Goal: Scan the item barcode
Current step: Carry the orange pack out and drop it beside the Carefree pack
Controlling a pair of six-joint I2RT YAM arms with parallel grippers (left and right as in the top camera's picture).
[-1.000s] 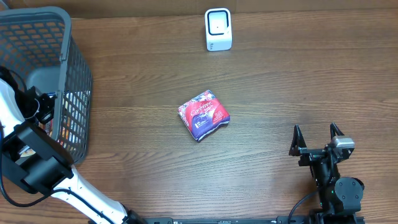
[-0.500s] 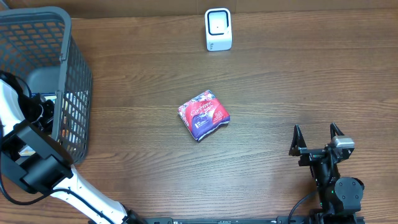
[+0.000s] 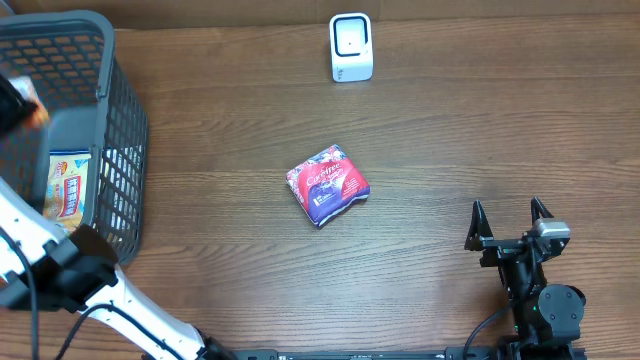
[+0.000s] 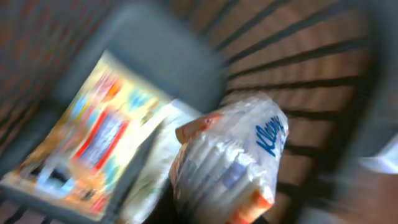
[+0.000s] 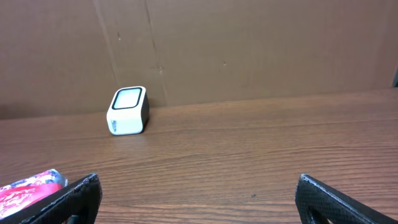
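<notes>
In the left wrist view, a clear-wrapped tissue pack [image 4: 231, 163] with blue lettering and orange corners fills the centre. My left gripper is shut on it and holds it above the grey basket's floor [image 4: 163, 57]; the picture is blurred by motion and the fingers barely show. Overhead, the left gripper [image 3: 12, 100] is a dark blur over the basket's [image 3: 122, 130] left side. The white scanner [image 3: 351, 47] stands at the table's far edge, also in the right wrist view [image 5: 128, 110]. My right gripper [image 3: 509, 215] rests open at the near right, with nothing between its fingers [image 5: 71, 199].
A red and purple packet [image 3: 328, 183] lies mid-table, its corner showing in the right wrist view [image 5: 31, 185]. A yellow and orange packet [image 3: 68, 185] lies flat on the basket floor [image 4: 93, 137]. A brown cardboard wall [image 5: 249, 43] backs the table.
My left gripper has shut on the tissue pack inside the basket and risen with it, swinging toward the basket's far left. The right arm has not moved.
</notes>
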